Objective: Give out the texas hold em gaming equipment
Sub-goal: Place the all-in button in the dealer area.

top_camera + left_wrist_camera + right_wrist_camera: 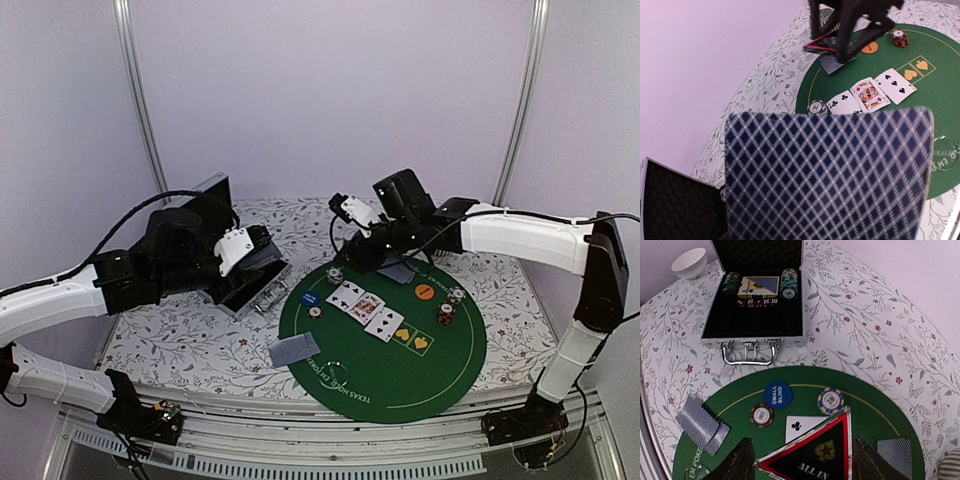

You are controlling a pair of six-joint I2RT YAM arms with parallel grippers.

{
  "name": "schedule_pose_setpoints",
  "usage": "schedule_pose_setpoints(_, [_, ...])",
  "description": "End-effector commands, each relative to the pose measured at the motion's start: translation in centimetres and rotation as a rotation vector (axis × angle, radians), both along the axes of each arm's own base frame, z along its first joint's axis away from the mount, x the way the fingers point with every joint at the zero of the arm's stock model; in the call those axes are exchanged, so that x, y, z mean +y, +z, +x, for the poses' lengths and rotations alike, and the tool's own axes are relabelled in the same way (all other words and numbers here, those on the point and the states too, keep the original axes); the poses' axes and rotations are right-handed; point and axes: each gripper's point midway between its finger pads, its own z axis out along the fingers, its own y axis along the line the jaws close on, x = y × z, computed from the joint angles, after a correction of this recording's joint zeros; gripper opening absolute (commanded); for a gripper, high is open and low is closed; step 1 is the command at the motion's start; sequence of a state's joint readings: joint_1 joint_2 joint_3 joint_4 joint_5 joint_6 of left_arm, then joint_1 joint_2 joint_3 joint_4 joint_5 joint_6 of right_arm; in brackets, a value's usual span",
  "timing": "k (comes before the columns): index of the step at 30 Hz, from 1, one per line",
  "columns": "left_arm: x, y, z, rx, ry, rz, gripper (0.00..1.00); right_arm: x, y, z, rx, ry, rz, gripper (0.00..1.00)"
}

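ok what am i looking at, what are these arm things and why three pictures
Two robot arms bolted to a table. The wide picture comes from a fixed camera above them; the other two from cameras on their wrists. On the table lie a round green felt mat with three face-up playing cards and striped poker chips, plus an open aluminium case. The left gripper holds a deck of blue-checked playing cards, filling its view. The right gripper holds a black red-edged triangle marked ALL IN.
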State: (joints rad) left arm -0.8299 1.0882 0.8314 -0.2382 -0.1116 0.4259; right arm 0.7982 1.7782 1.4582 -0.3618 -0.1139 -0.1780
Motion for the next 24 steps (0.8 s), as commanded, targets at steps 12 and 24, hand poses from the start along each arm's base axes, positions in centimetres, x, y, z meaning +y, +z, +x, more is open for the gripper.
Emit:
schedule_pose_setpoints(12, [-0.1,1.7,0.3,-0.027,-0.002,-0.043,0.42,-2.0,-10.9,-22.6,0.296,0.017,-0.203,0.33])
schedule_pose_setpoints(24, [-0.1,2.1,0.1,-0.032,-0.012,-0.055,0.42,-2.1,-17.8,-25.8,0.375,0.011,-0.341,0.30])
